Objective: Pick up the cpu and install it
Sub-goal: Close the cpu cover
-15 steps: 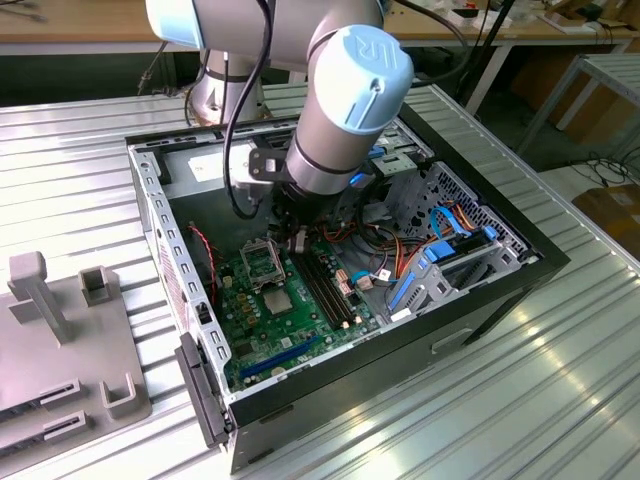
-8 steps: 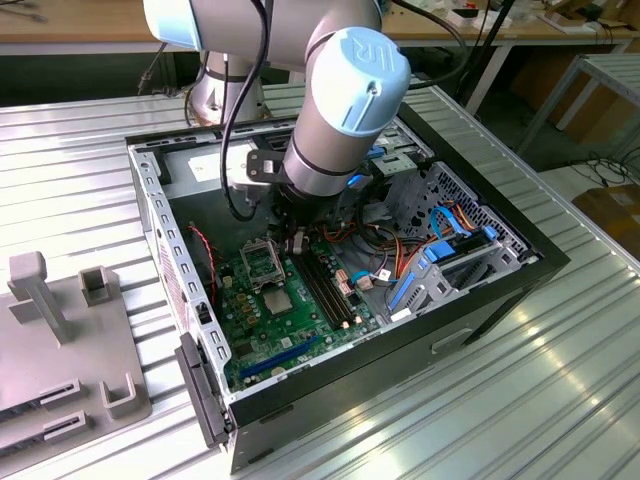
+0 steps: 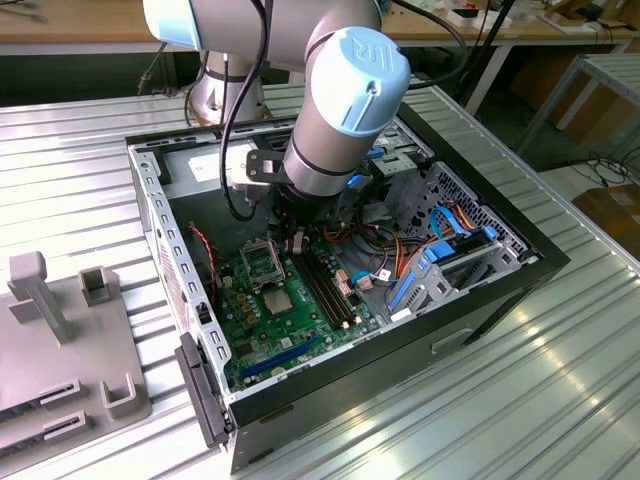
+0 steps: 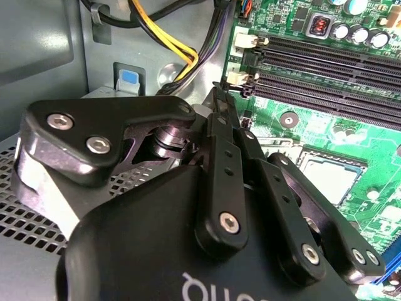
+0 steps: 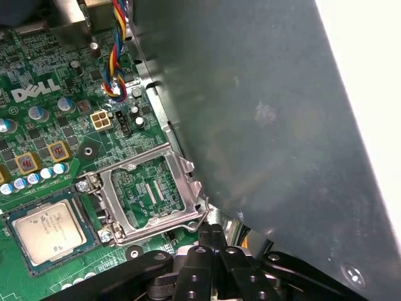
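CPU [image 5: 49,232] sits seated in its socket on the green motherboard [image 5: 37,119], beside the raised metal load frame [image 5: 150,191]; jaws pressed together, holding nothing.

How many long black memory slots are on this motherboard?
4. The memory slots lie side by side in one row on the green motherboard, next to the processor socket. The hand covers their near ends.

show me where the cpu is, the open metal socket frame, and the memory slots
cpu [image 5: 49,231]: first wrist view, middle of its silver-grey metal top, seated in the socket.
open metal socket frame [image 5: 182,191]: first wrist view, on the frame's metal side bar.
memory slots [image 4: 326,63]: second wrist view, on one long black slot.
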`<state>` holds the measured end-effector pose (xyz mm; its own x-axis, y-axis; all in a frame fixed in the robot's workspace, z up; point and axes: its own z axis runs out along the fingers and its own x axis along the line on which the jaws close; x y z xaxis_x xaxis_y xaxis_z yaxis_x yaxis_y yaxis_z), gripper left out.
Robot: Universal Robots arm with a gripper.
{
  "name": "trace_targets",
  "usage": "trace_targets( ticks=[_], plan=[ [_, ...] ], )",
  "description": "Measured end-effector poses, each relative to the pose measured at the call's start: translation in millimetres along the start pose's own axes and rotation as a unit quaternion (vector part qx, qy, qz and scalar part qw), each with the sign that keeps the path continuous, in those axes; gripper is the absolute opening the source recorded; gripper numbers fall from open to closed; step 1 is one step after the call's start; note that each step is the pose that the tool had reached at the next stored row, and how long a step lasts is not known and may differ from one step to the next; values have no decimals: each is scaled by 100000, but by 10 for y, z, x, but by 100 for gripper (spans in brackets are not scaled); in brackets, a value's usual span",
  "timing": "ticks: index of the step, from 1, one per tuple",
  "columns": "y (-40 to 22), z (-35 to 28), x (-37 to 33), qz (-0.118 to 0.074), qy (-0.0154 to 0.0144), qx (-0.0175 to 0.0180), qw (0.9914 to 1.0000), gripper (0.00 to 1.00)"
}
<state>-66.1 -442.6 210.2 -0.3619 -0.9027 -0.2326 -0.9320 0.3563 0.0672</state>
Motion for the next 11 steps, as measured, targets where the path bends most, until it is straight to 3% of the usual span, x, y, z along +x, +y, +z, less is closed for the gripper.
trace_targets(
  ticks=[5,8,11],
  plan=[
    [7,-21,-3,-3,37,-2,100000,11],
    [11,-27,-3,51,488,-68,99999,11],
    [11,-26,-4,116,753,-264,99997,11]
  ],
)
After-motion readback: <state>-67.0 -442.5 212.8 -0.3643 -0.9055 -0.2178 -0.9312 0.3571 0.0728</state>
